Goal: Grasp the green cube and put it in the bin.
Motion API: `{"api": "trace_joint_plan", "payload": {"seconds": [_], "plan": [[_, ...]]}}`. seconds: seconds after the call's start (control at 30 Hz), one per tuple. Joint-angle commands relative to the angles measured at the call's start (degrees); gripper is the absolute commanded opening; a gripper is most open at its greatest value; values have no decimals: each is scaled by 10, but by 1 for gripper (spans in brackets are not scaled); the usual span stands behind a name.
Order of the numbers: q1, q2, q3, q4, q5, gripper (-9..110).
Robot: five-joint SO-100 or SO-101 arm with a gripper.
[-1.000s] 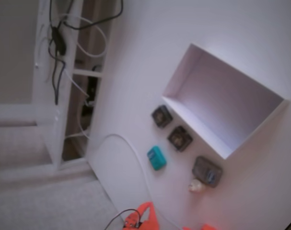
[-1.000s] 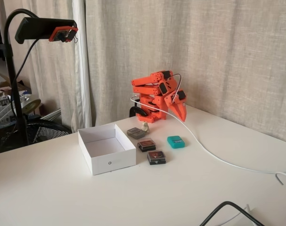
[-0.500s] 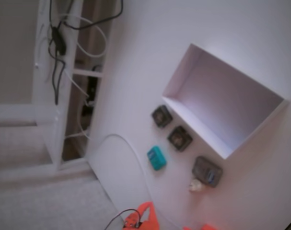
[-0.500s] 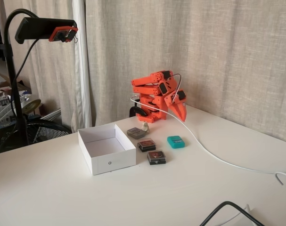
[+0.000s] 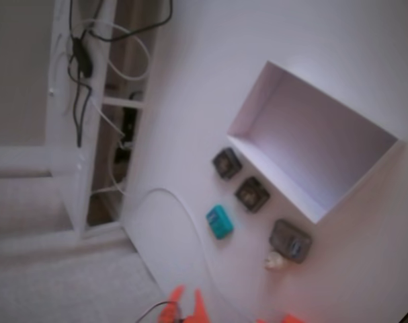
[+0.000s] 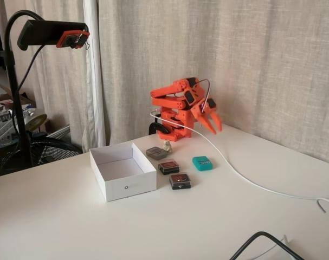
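The green cube (image 5: 219, 222) (image 6: 202, 163) lies on the white table, to the right of the dark blocks in the fixed view from the side. The bin (image 5: 269, 176) (image 6: 129, 187), a white open tray, stands empty to the left of those blocks. My orange gripper (image 6: 211, 125) hangs in the air above and behind the cube, its fingers spread open with nothing between them. In the fixed view from above only the two fingertips of the gripper (image 5: 187, 294) show at the bottom edge, well short of the cube.
Three dark blocks (image 6: 156, 153) (image 6: 168, 167) (image 6: 180, 181) line up between cube and bin. A white cable (image 6: 245, 179) runs across the table right of the cube. A camera stand (image 6: 15, 103) rises at the left, and a black cable (image 6: 262, 238) lies at the front.
The gripper has gone from shut to open and has lifted a little. In the view from above its tips have shifted left. The cube and blocks have not moved.
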Motion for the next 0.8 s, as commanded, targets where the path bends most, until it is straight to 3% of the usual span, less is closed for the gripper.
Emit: {"api": "trace_joint_plan", "payload": {"seconds": [0.0,0.37,0.43,0.67,0.77], "plan": [[18,-133,-164,-15,18,22],[148,-616,-563,-11,49,24],[174,-693,-589,-14,50,29],[236,-811,-570,-2,32,65],[232,-797,-541,4,-19,65]]}}
